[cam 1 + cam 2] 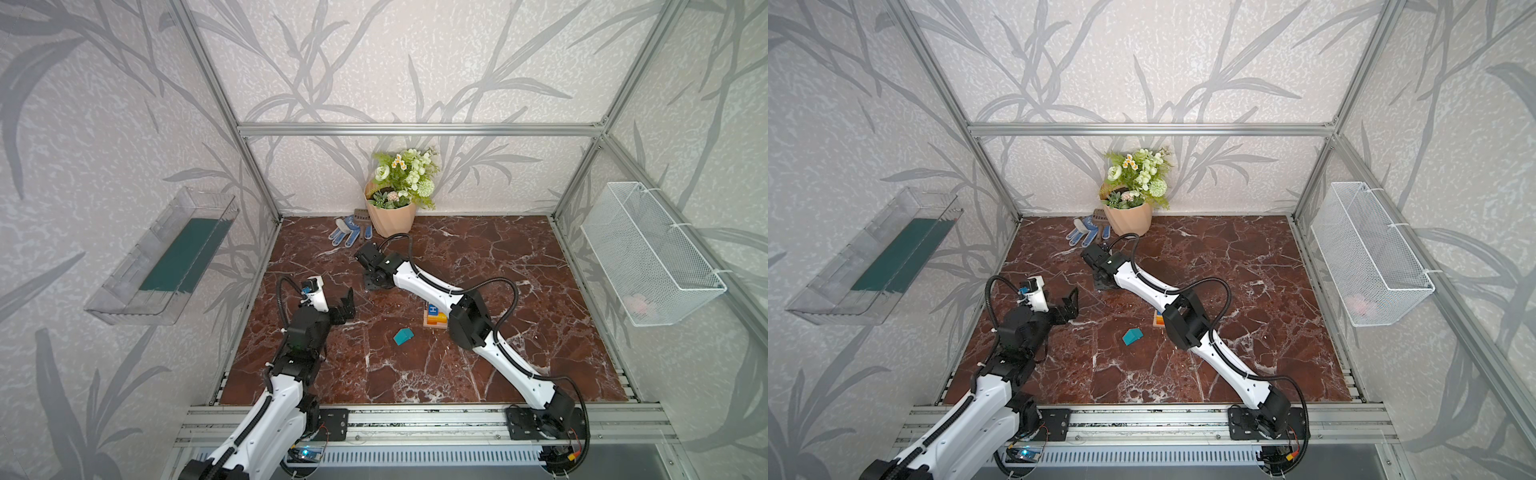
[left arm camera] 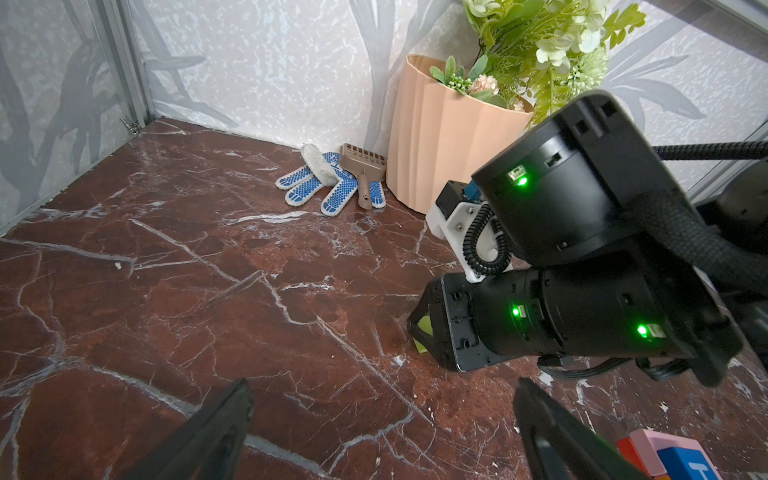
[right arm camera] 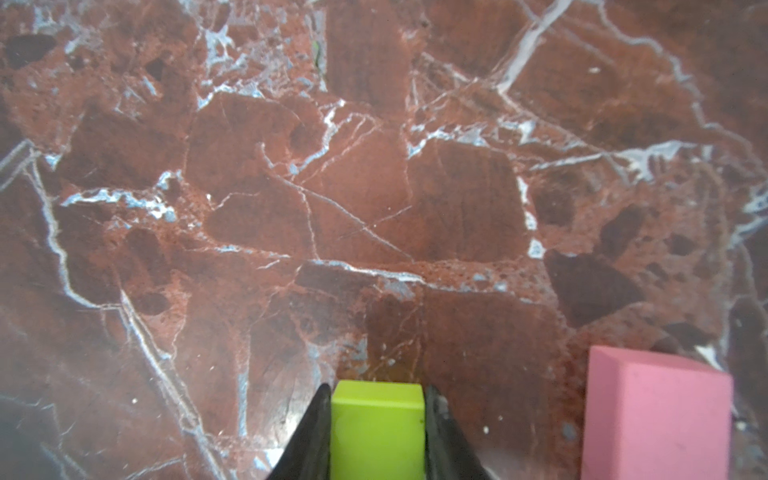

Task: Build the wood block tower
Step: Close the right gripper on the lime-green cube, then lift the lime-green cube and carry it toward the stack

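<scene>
1. Right wrist view: we see the right gripper (image 3: 377, 390) clamped on the green cube (image 3: 377, 436).
2. We locate that cube well apart from the tower (image 1: 435, 319), on its far side.
3. We find the left gripper (image 2: 382, 401) spread wide, empty, left of the tower.
4. The teal house piece (image 1: 403, 336) lies near the tower's left.
</scene>
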Available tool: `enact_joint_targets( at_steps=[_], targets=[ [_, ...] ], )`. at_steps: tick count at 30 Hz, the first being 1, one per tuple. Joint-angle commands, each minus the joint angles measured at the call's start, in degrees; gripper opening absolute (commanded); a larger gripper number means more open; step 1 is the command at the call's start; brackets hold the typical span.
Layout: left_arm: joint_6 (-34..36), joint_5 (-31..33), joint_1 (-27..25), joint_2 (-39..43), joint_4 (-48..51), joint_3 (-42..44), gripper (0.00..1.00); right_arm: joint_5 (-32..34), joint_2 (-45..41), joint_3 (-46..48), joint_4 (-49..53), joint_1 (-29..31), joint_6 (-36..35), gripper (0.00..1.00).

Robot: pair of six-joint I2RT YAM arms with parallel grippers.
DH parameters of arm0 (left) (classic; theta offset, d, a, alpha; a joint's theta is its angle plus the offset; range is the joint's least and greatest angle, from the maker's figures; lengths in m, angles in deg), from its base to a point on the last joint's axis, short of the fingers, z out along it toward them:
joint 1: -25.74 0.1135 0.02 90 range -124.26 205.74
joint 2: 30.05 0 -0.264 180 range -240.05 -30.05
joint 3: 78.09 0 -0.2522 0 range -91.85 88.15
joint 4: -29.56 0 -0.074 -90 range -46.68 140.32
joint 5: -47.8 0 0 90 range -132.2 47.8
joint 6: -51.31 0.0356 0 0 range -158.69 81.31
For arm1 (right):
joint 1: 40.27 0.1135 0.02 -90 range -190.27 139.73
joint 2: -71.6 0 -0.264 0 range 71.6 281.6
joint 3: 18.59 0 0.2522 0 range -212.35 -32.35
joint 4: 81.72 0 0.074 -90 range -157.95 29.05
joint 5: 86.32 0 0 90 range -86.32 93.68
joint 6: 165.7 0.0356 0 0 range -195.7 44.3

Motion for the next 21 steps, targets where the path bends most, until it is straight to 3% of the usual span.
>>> enact_joint_targets(
  at_steps=[1,11,16,21],
  targets=[
    [-0.7,1.0,0.3,0.1,-1.3,0.5,0.99,0.0,-5.5,0.5,2.5,0.7,-1.5,0.23],
    [-0.7,0.9,0.3,0.3,-1.3,0.6,0.99,2.2,-18.0,1.7,7.6,1.4,-4.9,0.18],
    [-0.6,0.8,0.3,0.3,-1.3,0.7,0.99,4.9,-28.9,16.6,3.3,1.5,-5.1,0.15],
    [-0.7,0.7,0.3,0.3,-1.3,0.7,0.99,7.3,-42.9,37.9,-6.7,1.2,-2.8,0.15]
  ],
)
